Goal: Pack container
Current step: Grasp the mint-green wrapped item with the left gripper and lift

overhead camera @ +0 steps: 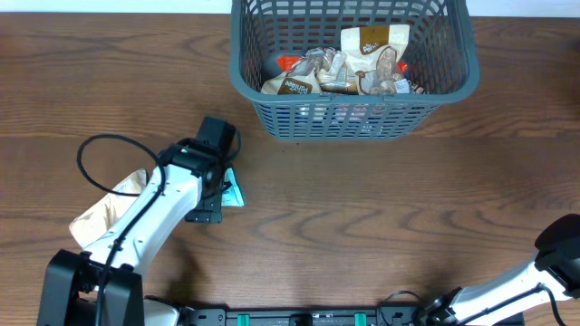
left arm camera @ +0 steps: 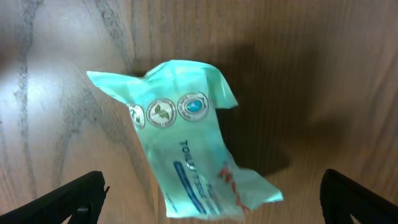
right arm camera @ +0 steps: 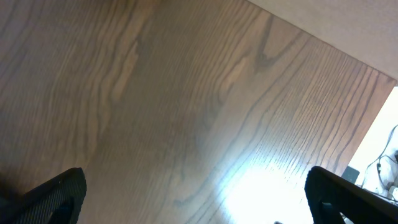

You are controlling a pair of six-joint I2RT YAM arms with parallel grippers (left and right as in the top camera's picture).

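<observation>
A: Count pls. Containers?
B: 1. The container [overhead camera: 299,118]: dk grey plastic basket, rect. w/ rounded corners, lattice-slot walls, thick rim. Sits at the far edge of the surface [overhead camera: 381,217], a bit right of centre.
A: Inside?
B: Heap of snack packets [overhead camera: 344,68] on its floor: beige paper-look pouches, crinkly silver foil, a bit of orange-red. At least 4, exact no. can't tell bc they overlap.
A: Loose stuff outside?
B: 2 items. 1 mint-green packet [left arm camera: 186,143]: thin glossy plastic, crumpled, flared top seam, 3 round emblems in a row, blue lettering + red marks. Lies on the wood at the left side, well apart from the basket. Also 1 tan bag [overhead camera: 101,217], soft, creased, partly under the left arm [overhead camera: 149,217].
A: Arms?
B: 2, white w/ black ends. Left jaws hang right over the green packet, spread wide, released, a tip at each side, not touching it. At the near right corner, the right arm [overhead camera: 548,263]; right jaws likewise spread apart, holding nothing, only bare grain betw. them.
A: Surface?
B: Brown wood-grain, smooth, glare patch in the rt wrist view.
</observation>
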